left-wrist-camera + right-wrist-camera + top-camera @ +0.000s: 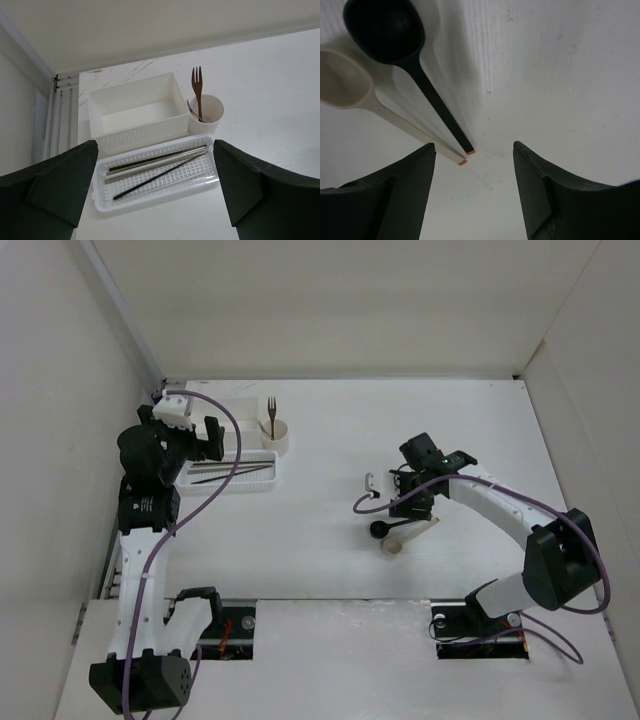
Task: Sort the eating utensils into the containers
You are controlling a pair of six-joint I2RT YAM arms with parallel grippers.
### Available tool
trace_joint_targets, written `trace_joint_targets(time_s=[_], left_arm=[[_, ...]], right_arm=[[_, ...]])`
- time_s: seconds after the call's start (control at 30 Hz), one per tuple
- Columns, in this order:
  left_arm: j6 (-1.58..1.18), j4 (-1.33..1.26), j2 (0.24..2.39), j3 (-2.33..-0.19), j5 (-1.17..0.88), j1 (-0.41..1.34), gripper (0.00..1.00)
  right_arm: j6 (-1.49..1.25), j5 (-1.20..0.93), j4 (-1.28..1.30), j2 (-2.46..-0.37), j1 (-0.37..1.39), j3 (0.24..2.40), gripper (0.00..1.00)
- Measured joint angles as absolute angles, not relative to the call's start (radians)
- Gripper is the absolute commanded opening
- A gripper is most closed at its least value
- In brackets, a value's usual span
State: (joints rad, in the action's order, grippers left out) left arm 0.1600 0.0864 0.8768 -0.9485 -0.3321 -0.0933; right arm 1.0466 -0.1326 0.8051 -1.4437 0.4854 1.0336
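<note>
Spoons first: the black spoon (420,80) and the beige spoon (395,116) lie flat on the surface (560,75), side by side, right of centre and well apart from the containers. Their handles draw together, the ends just beside each other. Over those ends hangs the right gripper (473,150), jaws partway apart and holding nothing; both ends sit roughly midway between the fingers. At the far left the left gripper (155,150) is wide and empty above the tray (150,192), which carries the chopsticks (160,165). The box (132,112) stands behind the tray, and the cup (207,117) beside it holds the brown fork (197,90) and the grey fork (192,111). We judge both spoons light, stiff and smooth: little squeeze needed, but thin handles lying flush give the fingers little to bite on and may skate or pivot. Best hold, we think, is across the handle near its end, fingers down to the surface. The handles lie so close that a finger will hardly pass between them, so both may come up together.
</note>
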Motion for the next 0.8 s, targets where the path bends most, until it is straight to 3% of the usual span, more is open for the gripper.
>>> trace_joint_targets(time_s=[0.6, 0.7, 0.73, 0.77, 0.8], left_arm=[[0.173, 0.087, 0.874, -0.93, -0.28, -0.093, 1.0], [0.179, 0.089, 0.874, -0.922, -0.27, -0.093, 1.0], [0.179, 0.089, 0.874, -0.922, -0.268, -0.093, 1.0], [0.179, 0.088, 0.872, -0.922, -0.267, -0.093, 1.0], [0.18, 0.088, 0.871, -0.922, -0.264, -0.093, 1.0]], right_arm=[[1.119, -0.269, 0.699, -1.61, 0.542, 0.976, 0.67], [1.125, -0.273, 0.69, -1.626, 0.551, 0.976, 0.62], [1.126, -0.277, 0.683, -1.628, 0.551, 0.976, 0.53], [1.128, -0.28, 0.678, -1.628, 0.551, 0.976, 0.53], [1.125, -0.282, 0.672, -1.628, 0.551, 0.976, 0.38]])
